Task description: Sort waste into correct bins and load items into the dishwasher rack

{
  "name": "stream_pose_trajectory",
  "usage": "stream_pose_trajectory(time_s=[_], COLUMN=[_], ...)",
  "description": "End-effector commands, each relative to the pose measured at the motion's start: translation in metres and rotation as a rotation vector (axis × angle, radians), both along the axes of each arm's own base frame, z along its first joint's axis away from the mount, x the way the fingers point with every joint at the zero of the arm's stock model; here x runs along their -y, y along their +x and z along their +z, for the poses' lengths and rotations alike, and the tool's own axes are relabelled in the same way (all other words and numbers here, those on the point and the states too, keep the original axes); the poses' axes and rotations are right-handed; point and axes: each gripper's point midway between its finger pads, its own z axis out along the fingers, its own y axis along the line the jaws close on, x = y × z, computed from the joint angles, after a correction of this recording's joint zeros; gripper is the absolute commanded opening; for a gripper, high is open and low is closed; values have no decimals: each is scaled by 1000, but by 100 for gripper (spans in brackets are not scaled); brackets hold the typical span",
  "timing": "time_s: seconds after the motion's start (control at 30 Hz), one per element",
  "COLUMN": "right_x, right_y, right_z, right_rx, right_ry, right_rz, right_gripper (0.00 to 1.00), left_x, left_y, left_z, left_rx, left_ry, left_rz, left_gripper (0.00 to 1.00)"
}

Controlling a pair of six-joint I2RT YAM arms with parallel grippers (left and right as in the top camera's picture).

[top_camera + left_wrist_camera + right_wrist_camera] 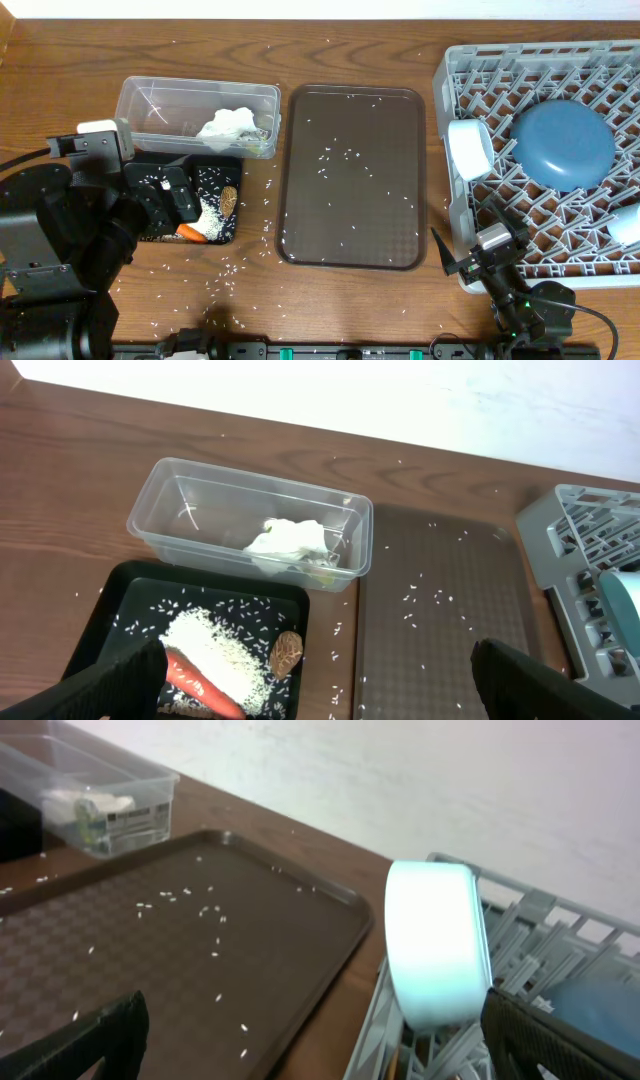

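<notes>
Sorting looks nearly done: tissue [230, 125] in clear tub [130, 95] upper left, carrot [190, 232] in black tray [225, 170], plate [562, 145] in rack [460, 70] at right (rice [350, 155] litters the brown tray [350, 215]); left gripper [320, 685] and right gripper [320, 1045] gape empty.

The worktop [350, 40] is dark brown wood with a strong grain and a low sheen. The clear tub [135, 100] is thin see-through plastic, glossy, with bright glints on its walls. The tissue [228, 125] in it is soft, crumpled white paper. The black tray [125, 595] looks like smooth plastic. The brown serving tray [390, 140] has a fine patterned texture and is matt. The dishwasher rack [450, 70] is dull grey moulded plastic. The plate [562, 145] is smooth satin dark blue, and the white bowl [435, 950] is smooth and glossy.
</notes>
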Motion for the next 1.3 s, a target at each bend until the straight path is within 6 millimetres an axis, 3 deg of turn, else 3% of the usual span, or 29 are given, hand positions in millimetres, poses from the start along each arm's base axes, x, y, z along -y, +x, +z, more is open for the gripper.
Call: stream_pose_trajectory(time_s=[0.0, 0.73, 0.9, 1.07, 1.27], right_x=[-3, -3, -3, -3, -3], right_y=[-1, -1, -1, -1, -1], right_z=[-2, -2, -2, -2, -2], right_rx=[-4, -4, -4, -4, -4], right_ry=[17, 17, 17, 17, 17], right_rz=[15, 15, 15, 15, 15], right_gripper=[99, 99, 99, 99, 99], left_x=[-3, -4, -22, -22, -15], left_y=[0, -1, -20, -40, -36], left_z=[4, 4, 10, -5, -18], left_rx=[11, 11, 60, 69, 267], left_ry=[23, 29, 110, 119, 120], left_rz=[3, 11, 104, 108, 81], left_gripper=[98, 98, 98, 98, 98])
